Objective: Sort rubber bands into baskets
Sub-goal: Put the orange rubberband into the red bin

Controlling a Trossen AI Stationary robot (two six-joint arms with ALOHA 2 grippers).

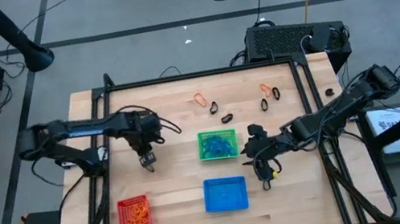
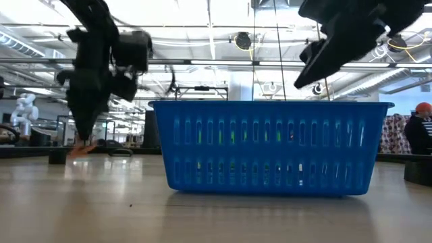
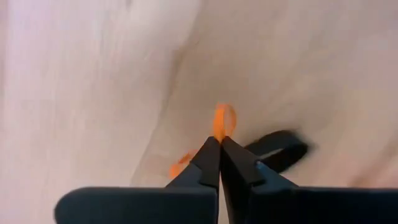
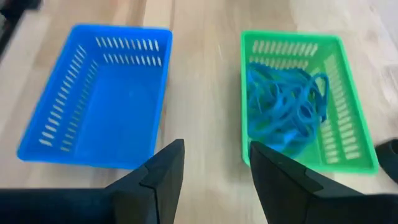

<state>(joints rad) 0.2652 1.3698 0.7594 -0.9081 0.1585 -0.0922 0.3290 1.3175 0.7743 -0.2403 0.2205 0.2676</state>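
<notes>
While the left hand (image 3: pixel 219 144) pinches an orange band (image 3: pixel 223 120) down on the counter (image 1: pixel 174 153) left of the green basket (image 1: pixel 218 145), the right hand (image 4: pixel 214 163) hovers wide between green and blue basket (image 4: pixel 94 96).

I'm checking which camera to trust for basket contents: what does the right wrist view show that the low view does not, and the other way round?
Only the right wrist view shows inside the baskets: the green plastic mesh basket holds a tangle of blue rubber bands, and the blue plastic mesh basket is empty. Only the low view shows the left tool down at the wooden table, shut on an orange rubber band. Both show the blue basket and the open right tool.
</notes>
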